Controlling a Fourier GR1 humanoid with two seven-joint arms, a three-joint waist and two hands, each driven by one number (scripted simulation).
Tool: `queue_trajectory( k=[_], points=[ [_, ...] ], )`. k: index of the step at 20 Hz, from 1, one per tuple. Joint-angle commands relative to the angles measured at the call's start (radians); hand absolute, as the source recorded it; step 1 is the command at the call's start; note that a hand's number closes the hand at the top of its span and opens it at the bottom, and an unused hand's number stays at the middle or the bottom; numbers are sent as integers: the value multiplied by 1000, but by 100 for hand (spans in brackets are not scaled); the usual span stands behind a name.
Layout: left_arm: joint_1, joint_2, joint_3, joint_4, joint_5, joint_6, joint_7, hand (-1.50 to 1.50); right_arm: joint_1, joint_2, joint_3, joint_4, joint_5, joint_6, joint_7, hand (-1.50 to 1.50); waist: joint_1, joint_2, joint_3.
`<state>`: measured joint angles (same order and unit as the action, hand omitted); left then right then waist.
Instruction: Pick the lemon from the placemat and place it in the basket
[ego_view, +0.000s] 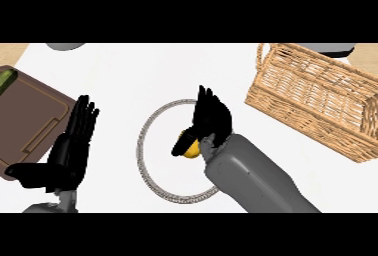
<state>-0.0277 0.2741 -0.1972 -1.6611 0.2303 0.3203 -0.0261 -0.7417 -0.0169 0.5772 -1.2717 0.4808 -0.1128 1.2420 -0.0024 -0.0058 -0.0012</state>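
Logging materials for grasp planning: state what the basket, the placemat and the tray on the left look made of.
Basket: looks like woven wicker, tan and matte, with visible strand rows.
Placemat: white round mat, probably fabric; its grey rim looks braided like cord.
Tray: brown and smooth, with a raised lighter rim; plastic or wood, unclear which.

White counter (125, 80) lies bare between the placemat (151, 150) and the basket (317, 100), so passage rightward from the mat is open up to the basket's near wall, which stands as a raised rim. The left hand (70, 145) rests open just left of the mat, beside a brown tray (29, 115), narrowing that side.
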Motion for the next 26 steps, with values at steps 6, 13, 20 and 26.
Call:
queue_trajectory(
  k=[6, 13, 20, 26],
  points=[
    [-26, -7, 36, 11, 2, 0, 19, 0, 21, 16, -7, 47, 10, -35, 189, -150, 6, 4, 1],
    [30, -14, -3, -56, -30, -4, 20, 0, 57, 16, 28, 38, -24, -49, 208, -150, 14, 2, 1],
    [-20, -44, 23, 45, -19, -34, -19, 0, 56, 16, 15, 80, -36, -62, 159, -150, 5, 5, 0],
    [-51, -69, 15, 39, -36, -19, 17, 0, 125, 16, 97, 54, -40, -129, 134, -150, 1, 5, 1]
  ],
)
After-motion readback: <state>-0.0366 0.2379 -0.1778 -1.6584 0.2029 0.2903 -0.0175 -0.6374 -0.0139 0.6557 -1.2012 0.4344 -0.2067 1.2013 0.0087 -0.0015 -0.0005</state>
